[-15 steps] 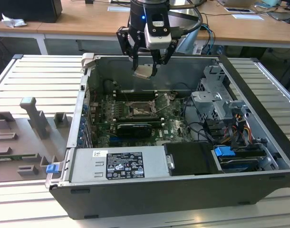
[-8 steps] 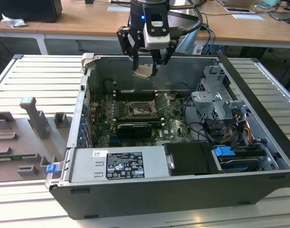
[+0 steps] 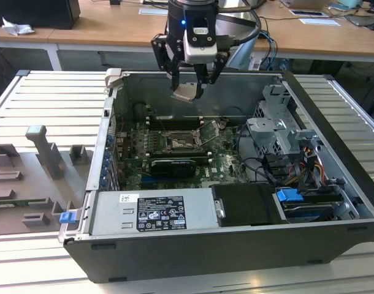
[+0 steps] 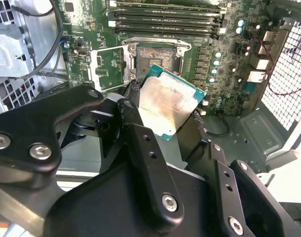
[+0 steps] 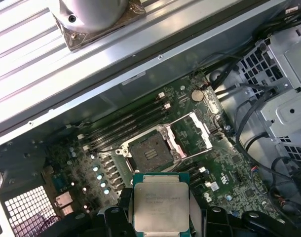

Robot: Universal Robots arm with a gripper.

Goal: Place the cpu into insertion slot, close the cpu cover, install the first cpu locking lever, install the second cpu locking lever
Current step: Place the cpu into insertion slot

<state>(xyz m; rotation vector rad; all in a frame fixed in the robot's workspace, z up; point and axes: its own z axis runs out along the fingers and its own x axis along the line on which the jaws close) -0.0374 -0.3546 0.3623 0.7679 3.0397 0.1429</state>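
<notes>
My gripper hangs over the back of the open computer case, shut on the cpu. The cpu is a small square chip with a pale metal top, held above the motherboard and apart from it. In both wrist views the cpu sits between the black fingers. Below, the insertion slot is a dark square socket lying open on the green board. The cpu cover is swung up on its hinge beside the socket.
Long black memory slots run behind the socket, and a black expansion card lies in front of it. A silver power supply fills the case front, and a drive cage with cables stands at the exterior view's right. Grey fixtures stand outside the case.
</notes>
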